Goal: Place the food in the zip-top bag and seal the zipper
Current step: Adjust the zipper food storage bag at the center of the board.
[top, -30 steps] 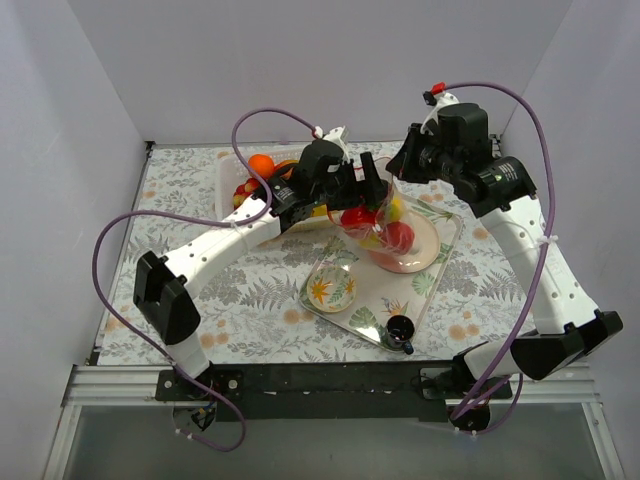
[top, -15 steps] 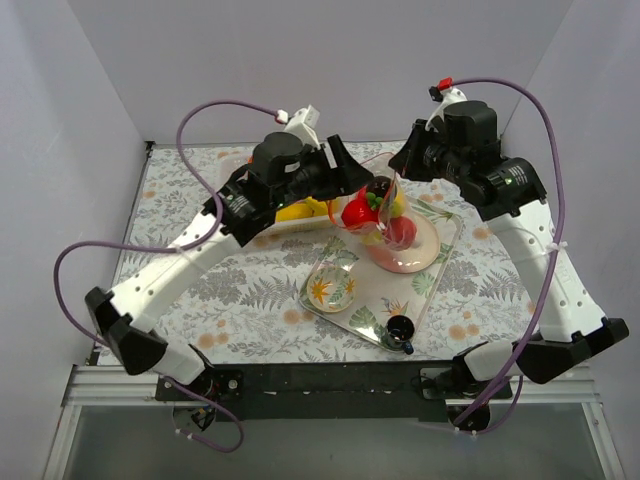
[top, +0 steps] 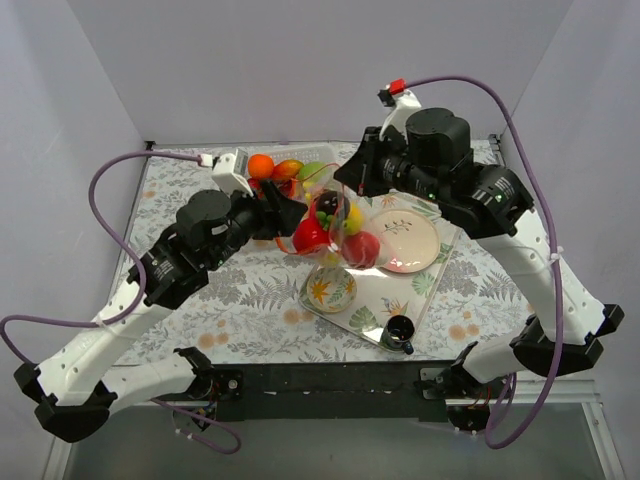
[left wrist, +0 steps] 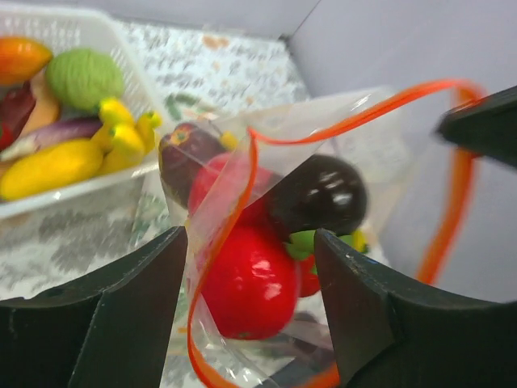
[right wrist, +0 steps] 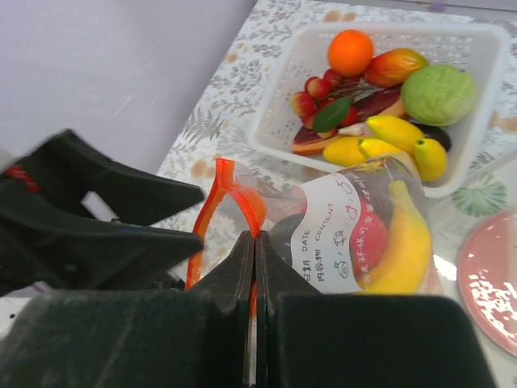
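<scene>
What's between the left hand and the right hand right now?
The zip-top bag, loaded with food, hangs between the left hand and the right hand; the top external view shows it.

We see our left arm (top: 150, 290) and right arm (top: 535, 260) built of white links and bulky black joints, trailing looping purple cables (top: 93, 200), ending in the matte black wedge-fingered left tool (left wrist: 250, 242) and right tool (right wrist: 254, 242).

Zip-top bag (top: 340, 225) hangs mid-table above tray (top: 441, 268); basket (right wrist: 279, 109) crowds far side; left front tabletop (top: 250, 300) open.
</scene>
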You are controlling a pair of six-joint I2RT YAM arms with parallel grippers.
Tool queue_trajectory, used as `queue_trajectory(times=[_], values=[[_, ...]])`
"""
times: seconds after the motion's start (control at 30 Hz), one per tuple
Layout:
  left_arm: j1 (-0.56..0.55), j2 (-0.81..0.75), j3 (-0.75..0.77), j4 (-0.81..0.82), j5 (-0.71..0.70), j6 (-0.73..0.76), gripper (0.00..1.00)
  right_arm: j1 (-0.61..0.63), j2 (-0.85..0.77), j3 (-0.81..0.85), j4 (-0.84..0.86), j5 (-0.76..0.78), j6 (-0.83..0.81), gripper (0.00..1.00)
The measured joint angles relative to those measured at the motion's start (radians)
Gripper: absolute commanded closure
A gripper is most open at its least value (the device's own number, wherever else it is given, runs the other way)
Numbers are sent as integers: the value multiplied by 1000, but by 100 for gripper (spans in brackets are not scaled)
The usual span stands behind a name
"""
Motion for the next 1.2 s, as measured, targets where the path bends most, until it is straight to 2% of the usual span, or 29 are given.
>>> queue_trajectory(times=[0.17,0.2,0.27,0.33,0.43,0.6,0.83,0.87,0.9,1.0,1.07,1.2], values=[[0,-71,-154,-71,-19,-6,43,135,81,64,0,50,16,99],[0,-90,-171,-93,-34,-15,53,157,98,64,0,62,19,99],[0,-140,-192,-132,-71,-37,62,194,130,54,9,81,24,99],[0,-196,-198,-169,-113,-58,80,220,152,16,23,94,34,99],[0,-255,-198,-208,-182,-98,100,243,196,-23,33,108,40,99],[0,-233,-208,-262,-311,-184,100,267,318,-20,74,114,45,99],[0,-88,-267,-311,-446,-283,100,282,459,-19,91,114,36,99],[0,-74,-267,-320,-458,-291,92,282,463,-19,90,114,33,99],[0,-66,-262,-340,-466,-300,74,282,465,-16,87,115,31,99],[0,-69,-219,-391,-487,-319,58,282,483,57,62,116,20,99],[0,-88,-173,-419,-497,-336,57,282,499,116,61,118,14,99],[0,-151,-118,-473,-507,-376,62,282,513,202,50,134,9,99]])
